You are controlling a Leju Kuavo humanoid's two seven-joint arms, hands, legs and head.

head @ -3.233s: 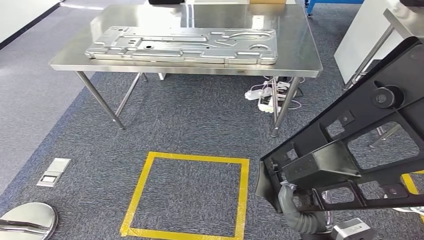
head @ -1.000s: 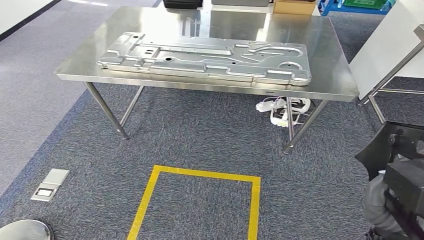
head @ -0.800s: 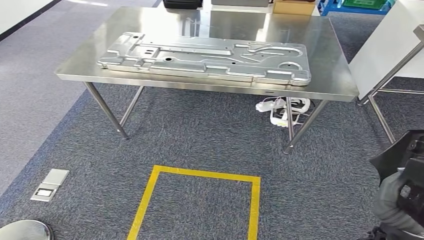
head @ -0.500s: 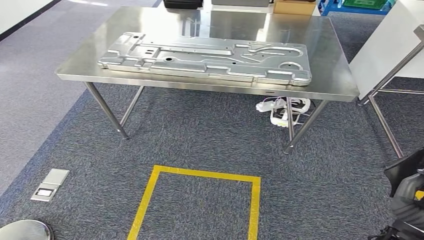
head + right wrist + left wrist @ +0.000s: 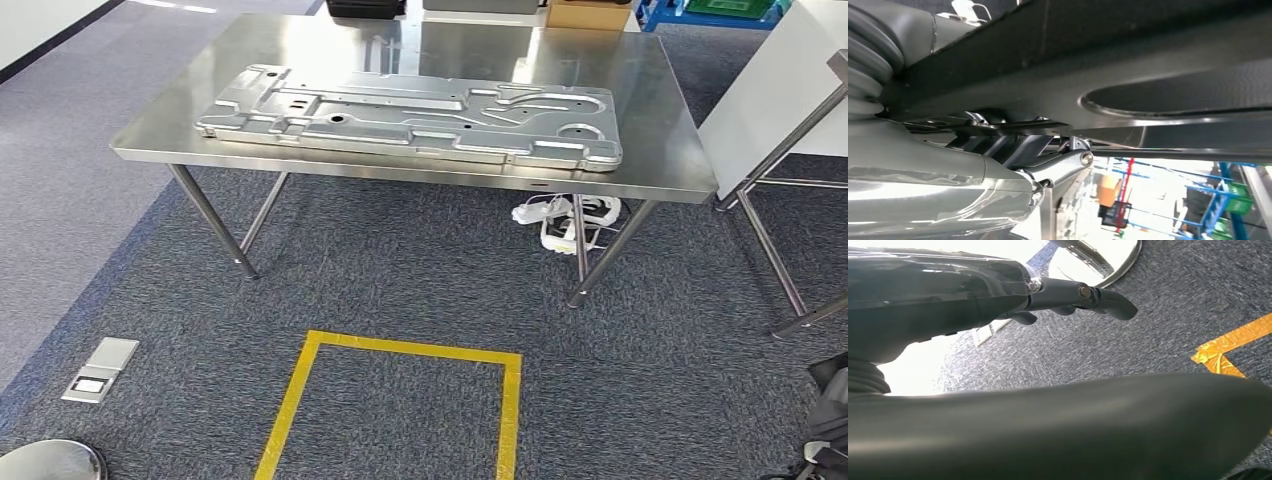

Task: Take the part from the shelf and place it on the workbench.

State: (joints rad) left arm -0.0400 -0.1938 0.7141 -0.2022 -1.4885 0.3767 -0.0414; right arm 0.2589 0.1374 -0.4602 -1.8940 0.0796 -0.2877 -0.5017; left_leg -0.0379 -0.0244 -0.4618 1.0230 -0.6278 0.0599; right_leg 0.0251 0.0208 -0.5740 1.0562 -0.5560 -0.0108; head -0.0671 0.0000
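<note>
The steel workbench (image 5: 650, 120) stands ahead in the head view, with a large silver stamped panel (image 5: 410, 115) lying on it. A corner of the black frame part (image 5: 832, 372) shows at the lower right edge. In the right wrist view my right hand (image 5: 1058, 167) holds the black part (image 5: 1148, 60), which lies across its fingers. My left hand (image 5: 1073, 292) hangs over the carpet with its fingers stretched out and nothing in them.
A yellow tape square (image 5: 400, 350) marks the carpet in front of the workbench. A floor socket (image 5: 98, 356) and a round steel base (image 5: 45, 462) lie at the left. Cables and a power strip (image 5: 560, 215) sit under the bench. Metal rack legs (image 5: 780, 260) stand at the right.
Over the last second the black part and my right hand have slid down and right, almost out of the head view. The workbench and floor marks have stayed put.
</note>
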